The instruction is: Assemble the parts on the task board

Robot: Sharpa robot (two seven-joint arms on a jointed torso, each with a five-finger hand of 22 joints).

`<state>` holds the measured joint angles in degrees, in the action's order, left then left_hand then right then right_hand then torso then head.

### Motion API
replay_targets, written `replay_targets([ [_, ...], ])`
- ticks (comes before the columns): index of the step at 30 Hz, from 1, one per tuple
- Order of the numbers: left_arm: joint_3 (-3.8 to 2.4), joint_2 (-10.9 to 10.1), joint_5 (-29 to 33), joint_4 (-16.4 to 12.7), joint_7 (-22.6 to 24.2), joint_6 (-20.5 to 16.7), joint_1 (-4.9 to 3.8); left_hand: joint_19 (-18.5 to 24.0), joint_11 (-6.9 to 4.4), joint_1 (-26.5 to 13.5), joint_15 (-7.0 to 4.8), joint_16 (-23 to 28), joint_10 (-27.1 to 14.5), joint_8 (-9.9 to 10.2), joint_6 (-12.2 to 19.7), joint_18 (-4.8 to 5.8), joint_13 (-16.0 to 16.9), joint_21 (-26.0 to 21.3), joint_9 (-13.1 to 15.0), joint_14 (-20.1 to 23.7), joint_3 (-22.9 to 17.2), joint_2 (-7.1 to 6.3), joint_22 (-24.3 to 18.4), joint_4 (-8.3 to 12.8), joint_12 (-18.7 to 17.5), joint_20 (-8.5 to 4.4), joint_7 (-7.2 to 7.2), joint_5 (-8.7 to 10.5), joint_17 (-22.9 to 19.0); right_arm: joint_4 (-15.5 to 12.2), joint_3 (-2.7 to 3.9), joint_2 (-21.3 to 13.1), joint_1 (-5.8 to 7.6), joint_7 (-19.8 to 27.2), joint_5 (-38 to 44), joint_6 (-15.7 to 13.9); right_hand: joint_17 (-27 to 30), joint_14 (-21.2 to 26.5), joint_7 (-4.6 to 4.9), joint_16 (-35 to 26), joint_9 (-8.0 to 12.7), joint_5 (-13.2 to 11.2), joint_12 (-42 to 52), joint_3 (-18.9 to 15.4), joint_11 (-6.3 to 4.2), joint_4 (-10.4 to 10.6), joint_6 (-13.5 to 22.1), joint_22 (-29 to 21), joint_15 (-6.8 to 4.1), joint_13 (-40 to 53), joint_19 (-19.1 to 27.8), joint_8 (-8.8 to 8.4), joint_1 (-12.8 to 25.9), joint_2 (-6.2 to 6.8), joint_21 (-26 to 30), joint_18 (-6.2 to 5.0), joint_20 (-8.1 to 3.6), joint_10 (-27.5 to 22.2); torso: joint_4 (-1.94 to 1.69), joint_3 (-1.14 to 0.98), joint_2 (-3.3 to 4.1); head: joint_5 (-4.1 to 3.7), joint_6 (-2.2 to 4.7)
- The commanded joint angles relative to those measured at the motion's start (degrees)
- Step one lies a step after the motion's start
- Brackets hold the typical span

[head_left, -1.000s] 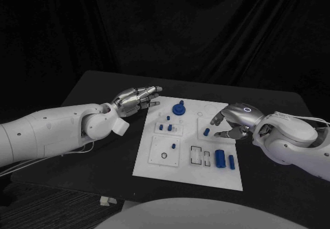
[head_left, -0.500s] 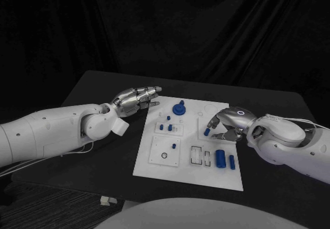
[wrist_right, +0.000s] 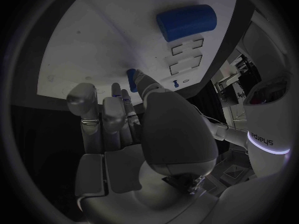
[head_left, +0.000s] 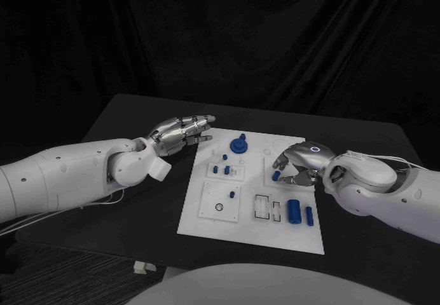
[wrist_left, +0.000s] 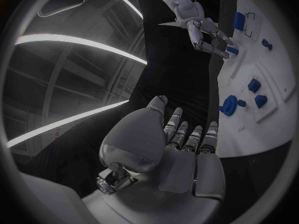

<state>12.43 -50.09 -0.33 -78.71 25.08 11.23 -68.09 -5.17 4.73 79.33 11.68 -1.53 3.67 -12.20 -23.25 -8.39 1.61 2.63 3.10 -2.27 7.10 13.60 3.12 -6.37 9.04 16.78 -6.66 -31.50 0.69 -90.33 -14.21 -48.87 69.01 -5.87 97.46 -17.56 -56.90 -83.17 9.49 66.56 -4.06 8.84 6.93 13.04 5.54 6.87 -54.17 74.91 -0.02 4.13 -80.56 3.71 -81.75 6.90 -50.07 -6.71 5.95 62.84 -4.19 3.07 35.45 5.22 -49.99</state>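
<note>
1. Half done at best, going by the loose bits lying flat on the task board [head_left: 247,232]: fat blue cylinder [head_left: 294,210] and thinner blue rod [head_left: 309,216] side by side near the front right, seated in nothing. Blue knob [head_left: 238,146] upright at the far end.
2. As for the left hand [head_left: 184,133]: hanging just off the board's far left corner, fingers spread, nothing in it, not touching the board.
3. Right hand [head_left: 301,164] down over the right side of the board, fingers curled in around a small blue peg [wrist_right: 131,79]. Thumb tip right against it in the wrist view, fingertips just beside it on the other side.
4. Probably a pinch, but honestly can't tell whether properly gripped or only touched. Also can't tell whether standing in a hole or loose on the surface.
5. Stuff to worry about from here:
   - Tiny peg plus big fingertips, so easy to squirt out sideways and roll off across the black table [head_left: 119,127].
   - Slightly tilted grip, so likely to jam at the mouth of its hole instead of dropping in.
   - No hold on the board at all, so any hard downward or sideways push could slide the whole plate.
   - Curled fingers close to the empty slots, so could snag on an edge on the way up.
</note>
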Motion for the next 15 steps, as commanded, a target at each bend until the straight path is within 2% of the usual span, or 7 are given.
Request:
replay_targets([
  [1, -0.06, 0.15, 0.35, -0.07, 0.66, 0.66, 0.1, -0.42, 0.25, 0.52, 0.25, -0.15, -0.21, -0.05, -0.22, 0.97, 0.05, 0.18, 0.02, -0.15, -0.01, -0.03, -0.05, 0.38, 0.0, 0.0, -0.03, -0.39, 0.09, 0.63, 0.02, 0.57, -0.41, 0.63, -0.27, 0.14, -0.12, -0.09, -0.25, 0.22, -0.05, 0.15, 0.39, 0.45, -0.07, 0.05, -0.75, 6.48, 0.45, -0.1, -0.01, 0.43, -0.21, -0.25, -0.19, 0.21, 0.21, 0.68, 0.11, 0.05, -0.02, 0.19, -0.01],
  [10, -0.06, 0.11, 0.35, 0.01, 0.63, 0.75, 0.14, -0.43, 0.27, 0.6, 0.26, -0.13, -0.25, 0.01, -0.16, 0.99, 0.04, 0.19, 0.01, -0.13, -0.16, 0.03, -0.06, 0.74, -0.06, 0.0, -0.04, -0.67, 0.09, 1.65, 0.03, 2.04, -0.96, 1.47, -0.74, 0.1, -0.44, -0.33, -0.44, 0.6, -0.2, -0.07, 0.72, 1.28, -0.25, 0.17, -2.41, 6.64, 0.3, -0.17, -0.29, 0.95, -0.66, -0.36, -0.99, 0.31, 0.1, 2.05, 0.24, 0.05, 0.0, 0.69, -0.01],
  [15, -0.06, 0.16, 0.35, 0.08, 0.56, 0.83, 0.17, -0.4, 0.27, 0.65, 0.26, -0.12, -0.27, 0.05, -0.13, 1.0, 0.04, 0.17, 0.0, -0.11, -0.3, 0.1, -0.09, 1.03, -0.09, 0.0, -0.05, -0.93, 0.08, 1.96, 0.03, 2.47, -1.08, 1.84, -0.8, 0.03, -0.3, -0.39, -1.06, 0.56, -0.38, -0.21, 1.11, 2.56, -0.95, 0.4, -4.36, 6.66, -0.21, -0.14, -0.37, 1.44, -1.2, -0.51, -1.18, 0.29, -0.25, 4.59, 0.11, -0.01, 0.06, 0.73, -0.01],
])
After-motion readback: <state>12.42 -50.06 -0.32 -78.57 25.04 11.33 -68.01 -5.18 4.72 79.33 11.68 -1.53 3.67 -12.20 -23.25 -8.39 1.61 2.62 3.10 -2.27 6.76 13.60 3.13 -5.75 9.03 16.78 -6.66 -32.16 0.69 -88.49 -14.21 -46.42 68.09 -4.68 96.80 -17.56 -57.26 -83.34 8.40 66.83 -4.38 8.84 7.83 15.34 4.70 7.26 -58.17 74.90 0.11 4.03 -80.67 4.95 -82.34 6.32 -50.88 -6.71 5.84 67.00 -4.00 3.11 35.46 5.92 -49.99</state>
